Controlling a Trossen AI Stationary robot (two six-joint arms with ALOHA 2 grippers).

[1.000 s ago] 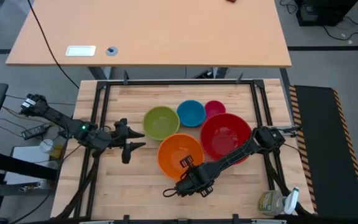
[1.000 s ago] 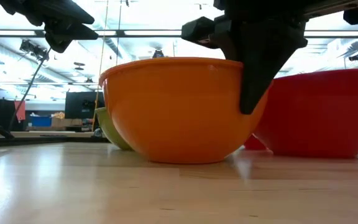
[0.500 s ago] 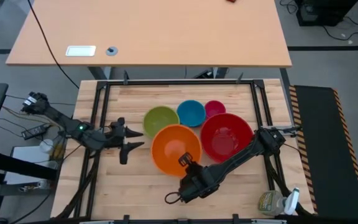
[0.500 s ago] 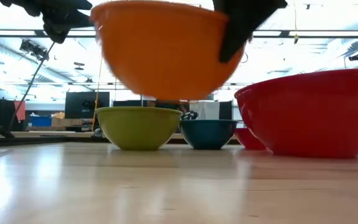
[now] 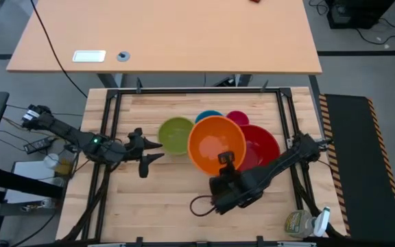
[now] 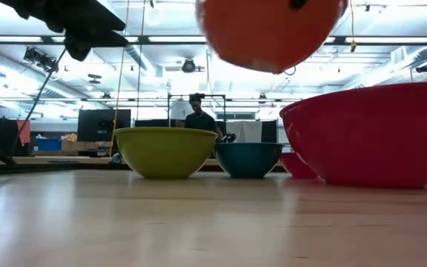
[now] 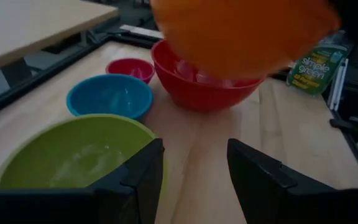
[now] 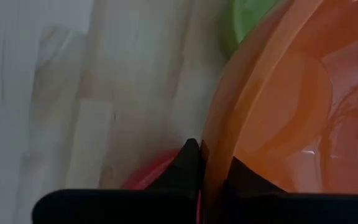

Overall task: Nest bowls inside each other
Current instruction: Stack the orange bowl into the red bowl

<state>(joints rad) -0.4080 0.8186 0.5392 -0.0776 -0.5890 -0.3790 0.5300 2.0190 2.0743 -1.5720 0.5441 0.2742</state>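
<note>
the orange bowl (image 5: 216,143) is held in the air, pinched by its near rim in the right gripper (image 5: 225,162), whose fingers are clamped on either side of the rim wall. it hangs clear of the table, partly over the left edge of the red bowl (image 5: 262,145), which rests on the wood. the lime green bowl (image 5: 175,134) sits just left of the red bowl's neighbourhood, with the blue bowl (image 6: 247,158) and the pink bowl (image 7: 130,68) behind the red bowl. the step in hand is judged to be the carrying of the orange bowl to the red bowl. next, the orange bowl needs to be centred over the red bowl, lowered level, then released. the left gripper (image 5: 145,149) waits spread apart and empty, left of the lime green bowl.
</note>
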